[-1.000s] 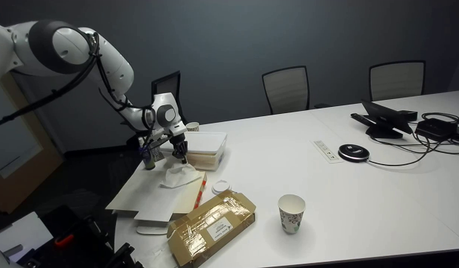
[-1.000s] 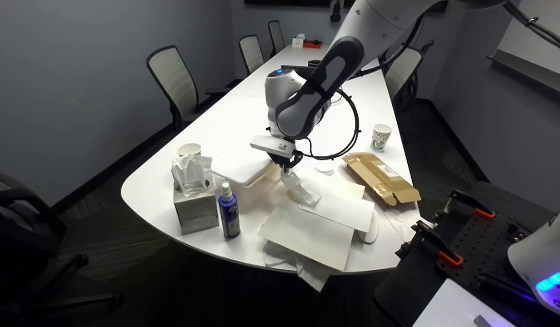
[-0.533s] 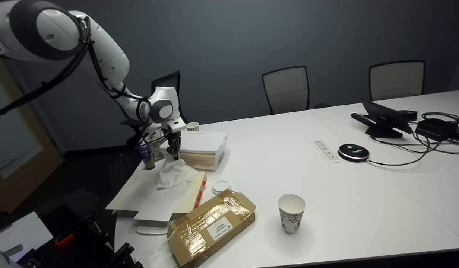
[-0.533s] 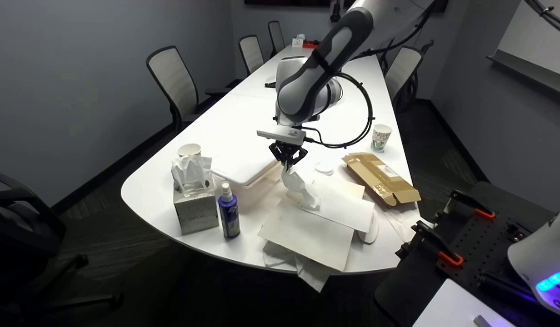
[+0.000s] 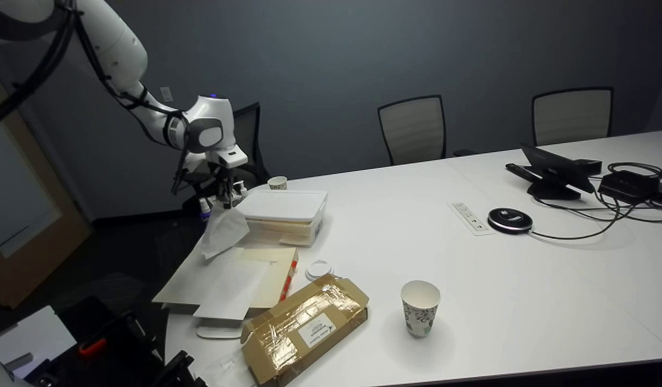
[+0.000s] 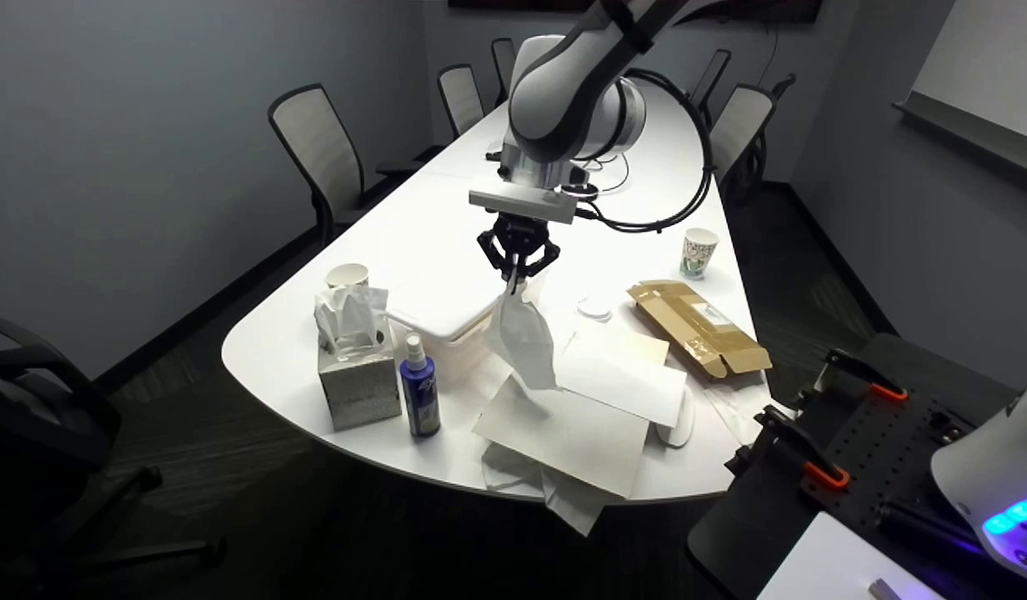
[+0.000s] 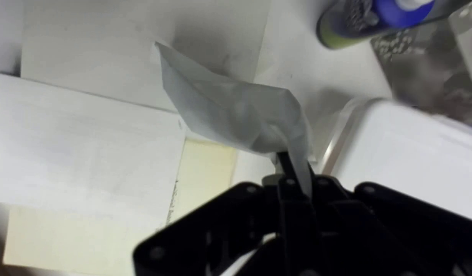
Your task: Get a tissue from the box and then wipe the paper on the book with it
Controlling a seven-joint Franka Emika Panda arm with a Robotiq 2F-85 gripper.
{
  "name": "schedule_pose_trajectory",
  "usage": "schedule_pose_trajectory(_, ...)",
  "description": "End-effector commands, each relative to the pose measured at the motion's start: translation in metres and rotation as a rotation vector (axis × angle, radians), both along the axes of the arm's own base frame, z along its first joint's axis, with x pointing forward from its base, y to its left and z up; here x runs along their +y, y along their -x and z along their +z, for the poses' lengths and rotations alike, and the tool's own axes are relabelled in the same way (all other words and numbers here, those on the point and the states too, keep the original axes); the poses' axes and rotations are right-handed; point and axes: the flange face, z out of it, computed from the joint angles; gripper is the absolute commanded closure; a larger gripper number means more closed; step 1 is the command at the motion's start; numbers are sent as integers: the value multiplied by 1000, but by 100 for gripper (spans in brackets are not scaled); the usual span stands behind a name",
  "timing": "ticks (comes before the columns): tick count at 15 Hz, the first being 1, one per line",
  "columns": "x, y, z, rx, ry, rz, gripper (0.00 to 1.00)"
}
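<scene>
The gripper point(image 6: 514, 280) pinches a tissue point(image 6: 523, 340), its long axis slanting, free end pointing down and away from the lidded container point(image 5: 286, 205).

Office meeting room. Long white worktop point(image 5: 524, 301); mesh-backed chairs point(image 5: 414, 129) along its far side in an exterior view. Right of frame: outlet strip point(image 5: 469, 219) in the worktop, round black puck point(image 5: 510, 221) just beside, tilted black screen point(image 5: 558, 167) farther right. In an exterior view, upper right, white wall board point(image 6: 997, 87) with ledge point(image 6: 972, 133); chairs down both long sides.
</scene>
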Motion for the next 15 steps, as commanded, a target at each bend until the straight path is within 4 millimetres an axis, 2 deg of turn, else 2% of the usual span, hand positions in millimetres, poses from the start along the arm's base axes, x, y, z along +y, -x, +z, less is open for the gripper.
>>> schedule_pose_trajectory(1,25,23,25,-49,-134,57,100)
schedule_pose_trajectory(5,50,32,19,-79,-218,102,100)
schedule_pose_trajectory(11,55,33,-5,-100,-173,112,100)
schedule_pose_trajectory(15,60,31,-32,-112,-133,76,100)
